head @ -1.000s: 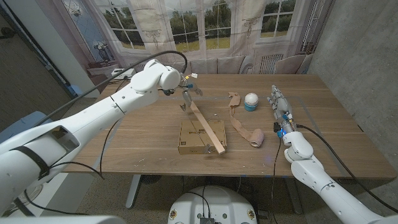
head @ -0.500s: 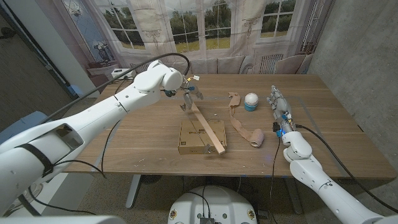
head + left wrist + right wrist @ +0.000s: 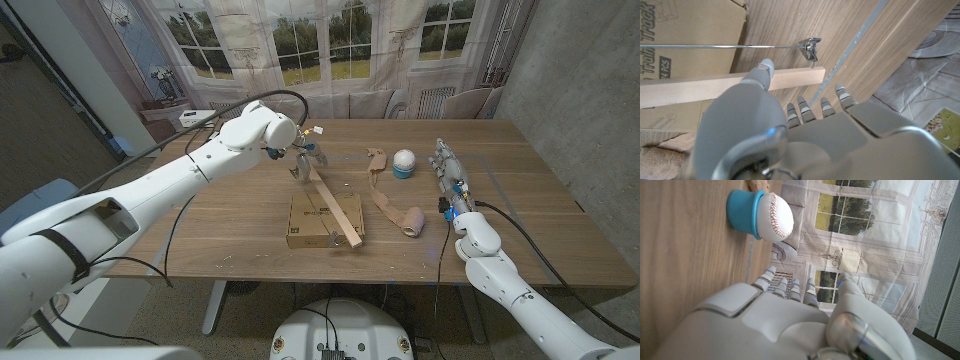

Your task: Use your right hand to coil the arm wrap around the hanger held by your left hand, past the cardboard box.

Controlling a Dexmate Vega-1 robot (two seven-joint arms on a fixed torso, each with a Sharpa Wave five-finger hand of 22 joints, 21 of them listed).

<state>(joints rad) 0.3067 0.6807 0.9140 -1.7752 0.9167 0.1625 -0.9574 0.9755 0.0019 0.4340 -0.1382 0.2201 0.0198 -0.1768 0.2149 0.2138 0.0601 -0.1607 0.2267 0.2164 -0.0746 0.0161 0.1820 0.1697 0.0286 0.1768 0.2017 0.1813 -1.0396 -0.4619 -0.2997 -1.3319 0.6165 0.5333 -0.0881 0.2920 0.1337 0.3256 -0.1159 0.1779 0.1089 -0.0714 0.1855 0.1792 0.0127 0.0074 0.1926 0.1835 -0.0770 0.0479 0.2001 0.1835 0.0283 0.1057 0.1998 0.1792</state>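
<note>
Fingers (image 3: pixel 799 111) of the left hand (image 3: pixel 303 157) curl toward the wooden hanger (image 3: pixel 331 202), thumb over its bar near the end, as the left wrist view shows; the hand hovers over the hanger's far end, beyond the cardboard box (image 3: pixel 325 220). Hanger bar slants across the box top, its near end past the box's front right corner; metal clip and wire visible beside the bar in the left wrist view. Right hand (image 3: pixel 450 180) hovers well to the right of the box above the worktop (image 3: pixel 240 215), fingers straight and close together, holding nothing. Arm wrap (image 3: pixel 395 207), tan, lies on the worktop just right of the box, between box and right hand, rolled at its near end, loose strip trailing away. Baseball in blue cup (image 3: pixel 403 163) stands beyond the wrap, right of the box.
</note>
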